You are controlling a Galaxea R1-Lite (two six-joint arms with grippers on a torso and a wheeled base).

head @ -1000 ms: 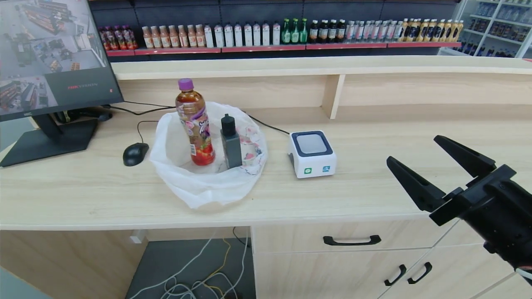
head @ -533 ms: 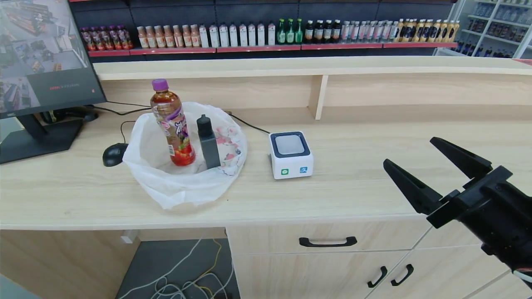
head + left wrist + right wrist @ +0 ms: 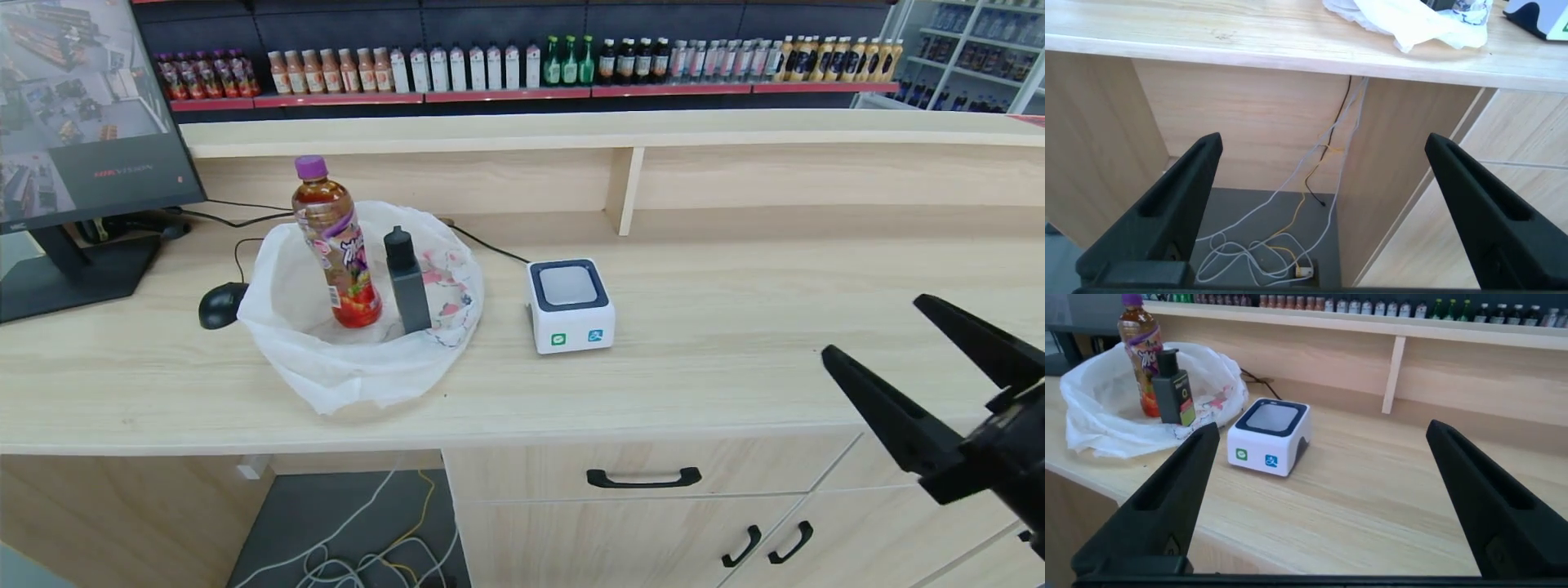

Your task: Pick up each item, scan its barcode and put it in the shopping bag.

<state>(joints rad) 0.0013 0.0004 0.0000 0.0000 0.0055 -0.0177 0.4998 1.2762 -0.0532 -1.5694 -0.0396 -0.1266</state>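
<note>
Inside white shopping bag (image 3: 287, 353), purple-capped bottle (image 3: 339, 245), dark bottle (image 3: 406, 284), scanner (image 3: 570, 309) just beside

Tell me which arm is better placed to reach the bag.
Right, probably. The right hand is open above counter level, facing the bag. The left hand is open too, but sits below the counter's edge.

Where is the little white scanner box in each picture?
Head view: the scanner sits mid-counter, just right of the shopping bag.
Left wrist view: part of the scanner peeks in on the counter, beyond the shopping bag.
Right wrist view: the scanner stands on the counter beside the shopping bag.
Shared landmark: the white shopping bag.
</note>
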